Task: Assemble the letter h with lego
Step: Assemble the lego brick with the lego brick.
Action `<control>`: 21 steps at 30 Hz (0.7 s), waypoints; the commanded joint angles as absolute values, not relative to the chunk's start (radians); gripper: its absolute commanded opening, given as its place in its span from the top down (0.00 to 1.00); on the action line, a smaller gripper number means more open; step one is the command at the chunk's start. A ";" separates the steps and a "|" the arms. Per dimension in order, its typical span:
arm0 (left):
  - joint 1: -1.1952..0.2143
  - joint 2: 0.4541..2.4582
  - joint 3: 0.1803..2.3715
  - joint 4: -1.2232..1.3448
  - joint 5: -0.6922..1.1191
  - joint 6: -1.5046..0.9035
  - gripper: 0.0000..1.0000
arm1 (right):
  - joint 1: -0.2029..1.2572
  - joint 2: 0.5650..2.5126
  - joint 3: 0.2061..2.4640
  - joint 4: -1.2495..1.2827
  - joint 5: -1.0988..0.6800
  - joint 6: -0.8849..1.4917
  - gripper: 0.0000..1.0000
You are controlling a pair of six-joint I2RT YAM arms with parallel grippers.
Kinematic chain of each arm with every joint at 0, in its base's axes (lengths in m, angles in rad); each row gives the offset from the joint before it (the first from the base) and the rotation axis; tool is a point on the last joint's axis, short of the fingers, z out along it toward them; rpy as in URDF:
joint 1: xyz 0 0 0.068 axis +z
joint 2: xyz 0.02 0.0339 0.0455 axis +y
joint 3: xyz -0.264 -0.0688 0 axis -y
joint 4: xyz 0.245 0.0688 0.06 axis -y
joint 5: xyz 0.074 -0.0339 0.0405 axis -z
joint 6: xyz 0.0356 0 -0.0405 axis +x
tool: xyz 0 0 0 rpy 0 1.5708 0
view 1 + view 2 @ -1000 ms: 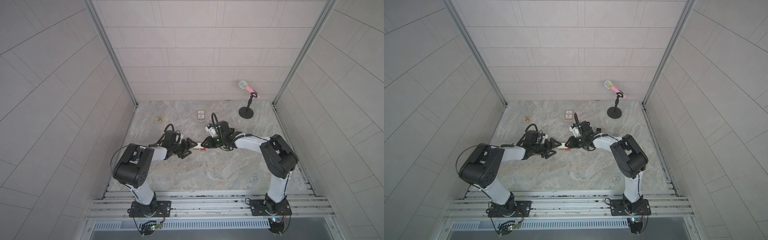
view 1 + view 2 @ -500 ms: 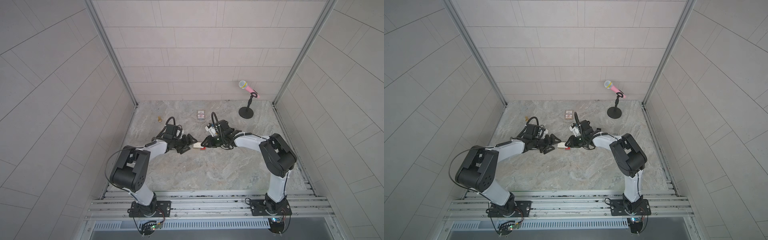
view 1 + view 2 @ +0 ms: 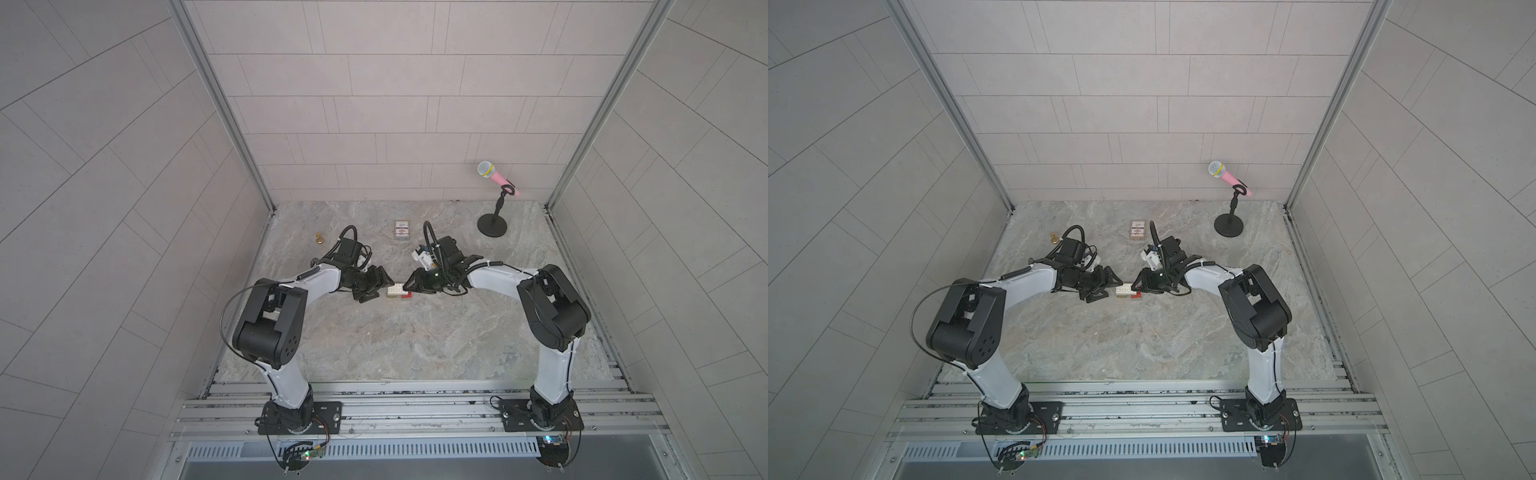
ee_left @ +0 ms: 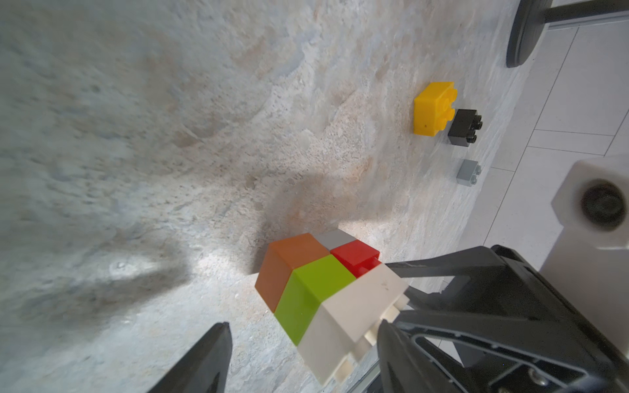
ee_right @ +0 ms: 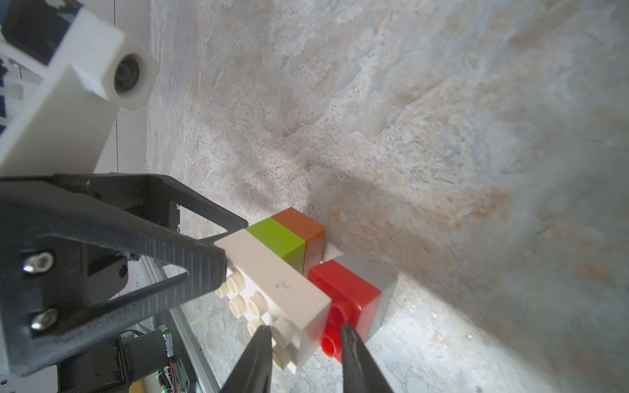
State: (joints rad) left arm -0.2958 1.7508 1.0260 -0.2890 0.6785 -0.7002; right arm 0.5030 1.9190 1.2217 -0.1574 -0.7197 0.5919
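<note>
The unfinished letter h (image 4: 316, 289) is being straddled by the spread left gripper (image 4: 303, 328) (right gripper (image 5: 304, 329): pinch unclear), seemingly for clamping squarely.

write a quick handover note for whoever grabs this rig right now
left gripper: open, at the studded face of the white brick.
right gripper: fingertips either side of the white brick's end; grip unclear.
partial h stands upright on the table between both grippers: brown brick, green brick, white brick, with red brick and grey brick as the leg.
loose, further off: yellow brick, black brick, small grey brick.
done: lower column and leg. left: yellow and black onto the white studs.
</note>
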 commanded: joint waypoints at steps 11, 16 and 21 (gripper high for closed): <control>-0.302 1.825 1.079 -0.375 0.663 -0.646 0.29 | 0.487 1.963 1.257 -0.241 -0.723 0.586 0.55; -0.301 1.806 1.071 -0.398 0.654 -0.632 0.30 | 0.487 1.985 1.263 -0.241 -0.745 0.578 0.55; -0.302 1.759 1.039 -0.393 0.649 -0.640 0.31 | 0.501 1.982 1.273 -0.255 -0.754 0.544 0.52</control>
